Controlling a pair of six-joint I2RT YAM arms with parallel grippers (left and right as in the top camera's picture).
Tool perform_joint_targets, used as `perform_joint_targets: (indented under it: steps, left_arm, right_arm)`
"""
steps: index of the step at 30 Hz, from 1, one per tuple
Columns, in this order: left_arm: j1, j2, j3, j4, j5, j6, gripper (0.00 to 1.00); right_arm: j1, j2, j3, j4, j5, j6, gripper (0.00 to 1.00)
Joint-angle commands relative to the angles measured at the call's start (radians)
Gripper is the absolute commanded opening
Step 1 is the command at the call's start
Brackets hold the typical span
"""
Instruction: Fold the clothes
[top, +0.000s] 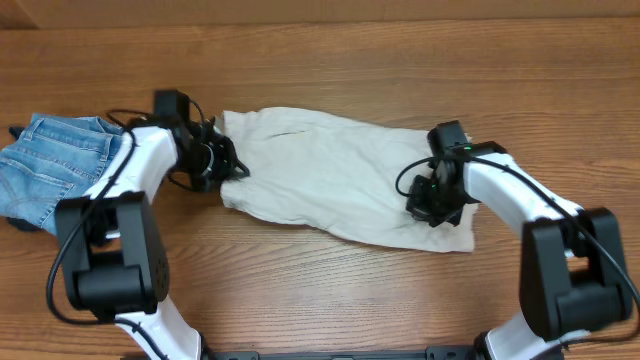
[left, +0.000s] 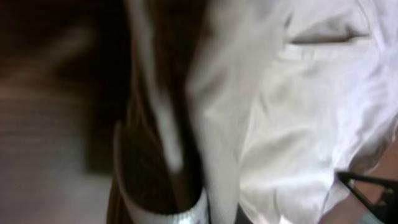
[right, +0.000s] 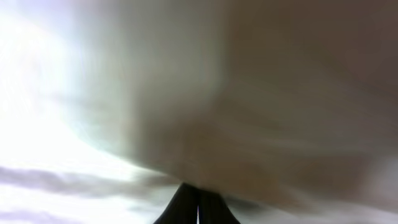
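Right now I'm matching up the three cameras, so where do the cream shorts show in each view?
Overhead: cream shorts spread across the centre, right of the jeans.
Left wrist: they fill the right half, blurred.
Right wrist: pale blurred fabric fills the frame, presumably them.
Shared landmark: the pocket slit, near the shorts' left end overhead, top right in left wrist; too blurred to find in right wrist.

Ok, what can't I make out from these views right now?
Left end effector: overhead, tips show at the shorts' left end; left wrist view blurred, grip unclear.
Right end effector: right wrist view blurred by shorts against the lens; fingers meet, pinch unclear.
Jeans: overhead, cut by frame edge, partly under left arm.
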Motion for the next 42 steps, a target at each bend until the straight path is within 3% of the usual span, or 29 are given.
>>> perform_joint_targets:
  steps: [1, 5, 11, 14, 19, 23, 26, 30, 34, 39, 42]
  left_arm:
    - [0.015, -0.135, 0.212, -0.135, -0.14, 0.122, 0.04]
    - [-0.081, -0.136, 0.42, -0.326, -0.327, 0.161, 0.04]
    - [-0.439, -0.11, 0.455, -0.341, -0.665, 0.158, 0.04]
    - [-0.529, -0.083, 0.455, -0.35, -0.76, 0.115, 0.04]
    - [-0.486, -0.077, 0.455, -0.35, -0.727, 0.058, 0.04]
    - [-0.341, -0.077, 0.452, -0.362, -0.602, -0.042, 0.04]
    - [-0.247, -0.077, 0.451, -0.406, -0.599, -0.047, 0.08]
    - [-0.204, -0.077, 0.435, -0.437, -0.612, -0.043, 0.56]
    - [-0.191, -0.077, 0.435, -0.481, -0.657, -0.043, 0.57]
    - [-0.178, -0.077, 0.435, -0.525, -0.733, -0.044, 0.58]
    - [-0.173, -0.077, 0.435, -0.507, -0.726, -0.048, 0.58]
  right_arm:
    - [-0.074, -0.185, 0.005, 0.006, 0.017, -0.018, 0.05]
    - [-0.179, -0.356, 0.025, 0.008, 0.016, -0.018, 0.06]
    - [-0.197, -0.39, 0.025, 0.006, -0.005, -0.021, 0.06]
    - [-0.197, -0.39, 0.025, -0.002, -0.006, -0.021, 0.06]
    - [-0.197, -0.39, 0.025, -0.011, -0.006, -0.021, 0.06]
    - [-0.197, -0.39, 0.025, -0.013, -0.022, -0.052, 0.06]
    - [-0.189, -0.389, 0.024, 0.013, -0.092, -0.111, 0.1]
    - [-0.126, -0.346, 0.021, 0.11, -0.287, -0.232, 0.1]
    - [-0.009, -0.143, 0.021, 0.235, -0.278, -0.301, 0.08]
    - [-0.011, 0.084, 0.021, 0.314, -0.278, -0.249, 0.04]
    - [-0.012, 0.124, 0.021, 0.286, -0.005, -0.132, 0.04]
